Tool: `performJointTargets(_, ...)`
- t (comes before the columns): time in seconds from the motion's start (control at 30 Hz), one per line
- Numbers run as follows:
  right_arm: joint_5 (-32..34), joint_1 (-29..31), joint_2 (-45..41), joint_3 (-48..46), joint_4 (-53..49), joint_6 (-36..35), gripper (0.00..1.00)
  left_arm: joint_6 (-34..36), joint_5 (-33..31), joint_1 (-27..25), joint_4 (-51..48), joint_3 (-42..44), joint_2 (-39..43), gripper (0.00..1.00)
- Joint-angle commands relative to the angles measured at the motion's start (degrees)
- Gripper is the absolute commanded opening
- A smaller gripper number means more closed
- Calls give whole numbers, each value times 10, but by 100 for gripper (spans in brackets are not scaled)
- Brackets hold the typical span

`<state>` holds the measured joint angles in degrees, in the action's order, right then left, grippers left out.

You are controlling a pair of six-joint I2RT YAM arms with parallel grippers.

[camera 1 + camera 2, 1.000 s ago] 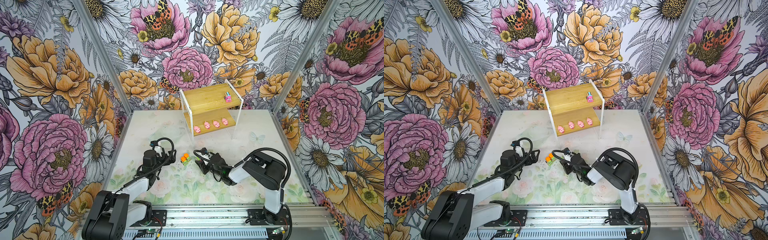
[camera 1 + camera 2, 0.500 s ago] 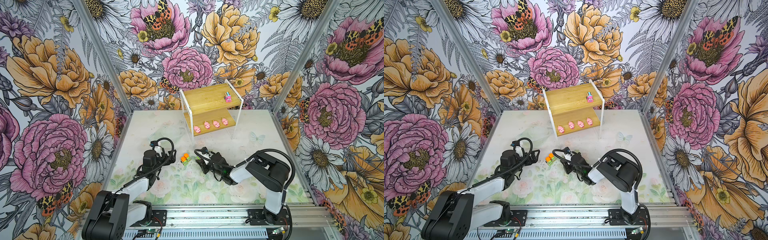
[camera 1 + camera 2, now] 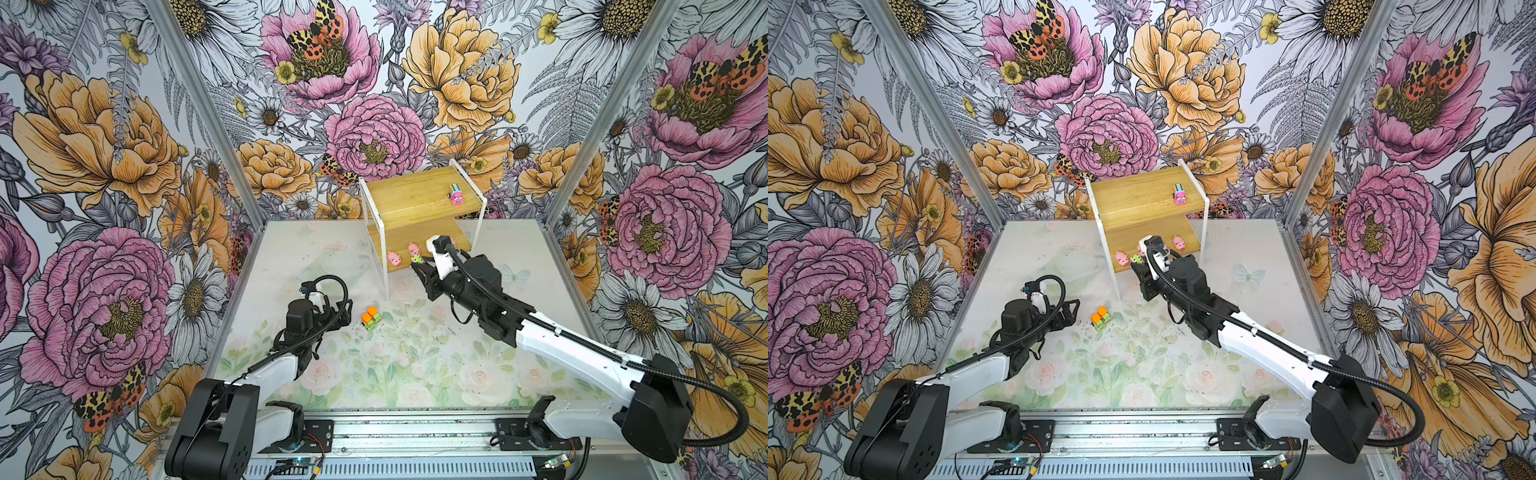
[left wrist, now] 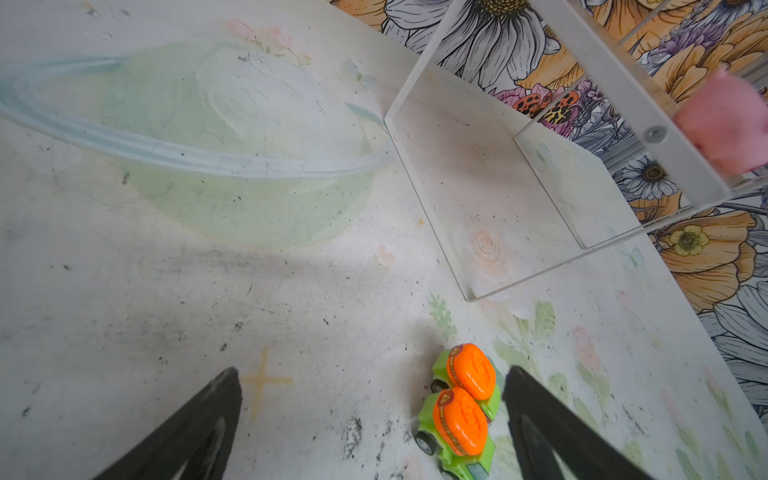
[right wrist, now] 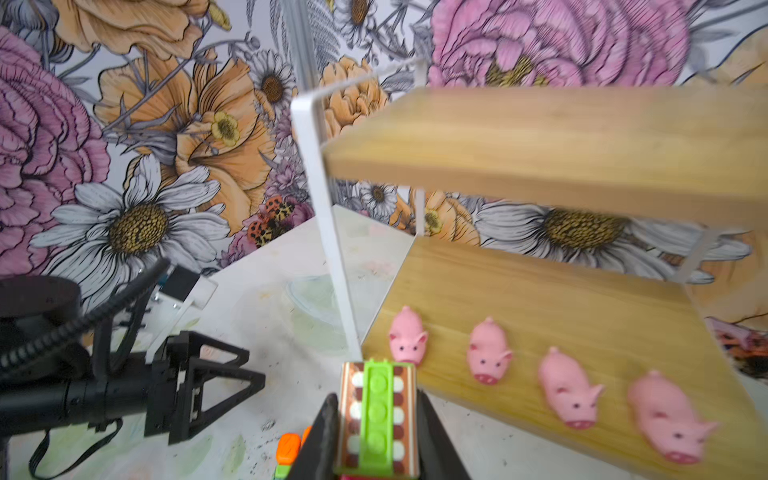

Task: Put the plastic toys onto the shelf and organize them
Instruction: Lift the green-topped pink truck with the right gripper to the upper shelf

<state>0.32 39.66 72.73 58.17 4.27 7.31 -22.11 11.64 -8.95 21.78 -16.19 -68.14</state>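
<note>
The shelf [image 3: 415, 199] [image 3: 1142, 199] stands at the back of the table. A pink truck [image 3: 456, 196] [image 3: 1180, 196] sits on its upper board. Several pink pigs [image 5: 487, 351] line the lower board [image 5: 540, 299], and the right arm hides some of them in both top views. My right gripper [image 3: 419, 268] [image 3: 1138, 266] [image 5: 376, 395] is shut on a truck with a striped green top [image 5: 377, 411], held just in front of the lower board. Two orange-and-green trucks [image 3: 371, 318] [image 3: 1101, 318] [image 4: 465, 399] lie side by side on the table. My left gripper [image 3: 343, 316] [image 4: 370, 372] is open beside them, without touching them.
A faint ringed planet is printed on the mat left of the shelf. Floral walls close in the left, back and right sides. A metal rail [image 3: 395, 432] with both arm bases runs along the front.
The right arm has risen from the mat beside the orange trucks and stretched to the shelf's lower board, its jaws closing on the striped truck. The left arm has stayed put.
</note>
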Motion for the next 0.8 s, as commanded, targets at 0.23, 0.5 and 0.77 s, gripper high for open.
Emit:
performJointTargets(0.23,52,-84,85,288,-202,-25,22,7,16,5,3,-16,-6,99)
performJointTargets(0.5,88,-105,222,473,-285,-9,22,8,15,3,2,-17,-8,99)
performJointTargets(0.77,80,-121,279,535,-313,19,21,8,14,4,1,-17,-7,99)
